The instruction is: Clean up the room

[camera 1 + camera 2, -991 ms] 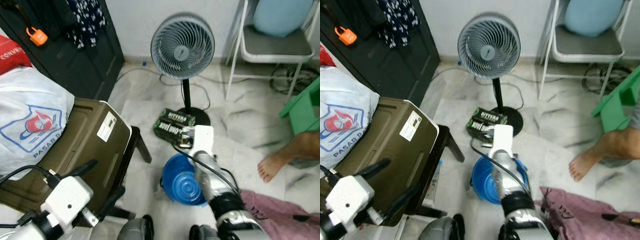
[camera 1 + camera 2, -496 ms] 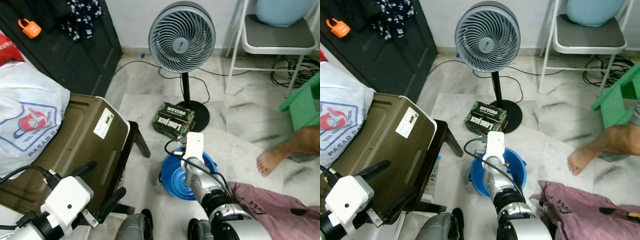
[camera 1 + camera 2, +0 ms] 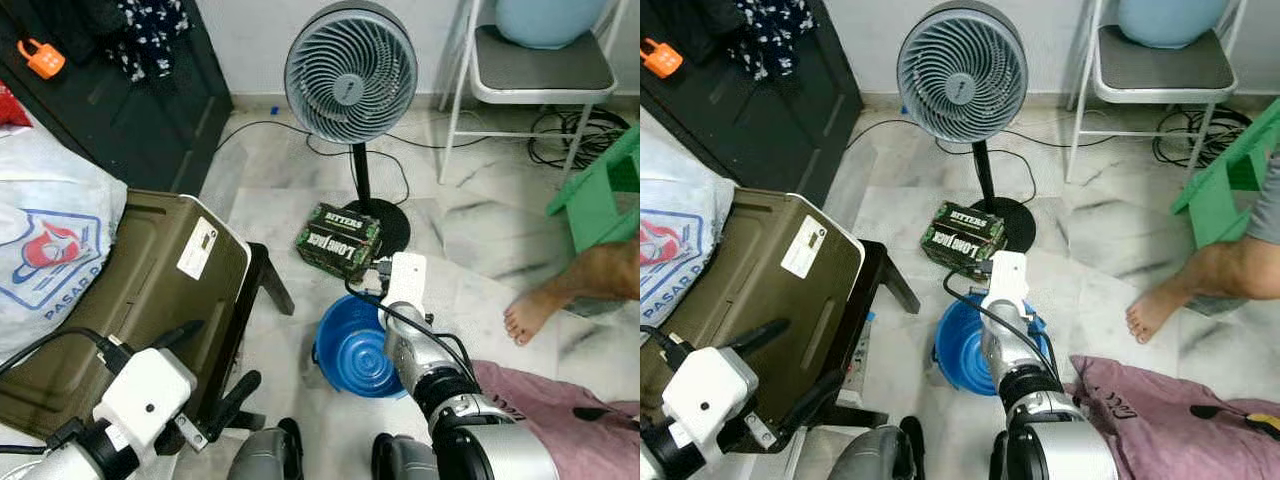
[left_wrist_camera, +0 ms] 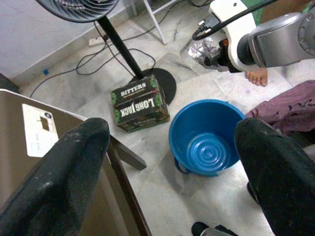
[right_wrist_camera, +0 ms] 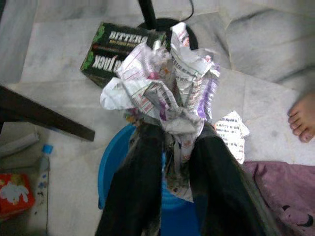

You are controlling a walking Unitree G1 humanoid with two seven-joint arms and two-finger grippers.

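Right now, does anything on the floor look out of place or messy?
Yes. A purple garment lies heaped on the floor. The right end effector holds a crumpled paper wad over the bucket.

You've got open air above the blue bucket (image 3: 360,352); carton (image 3: 338,240) and fan stand (image 3: 362,190) crowd just behind.

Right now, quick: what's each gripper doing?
Left gripper: open, holding nothing, beside the olive case.
Right gripper: shut on crumpled paper, above the blue bucket.
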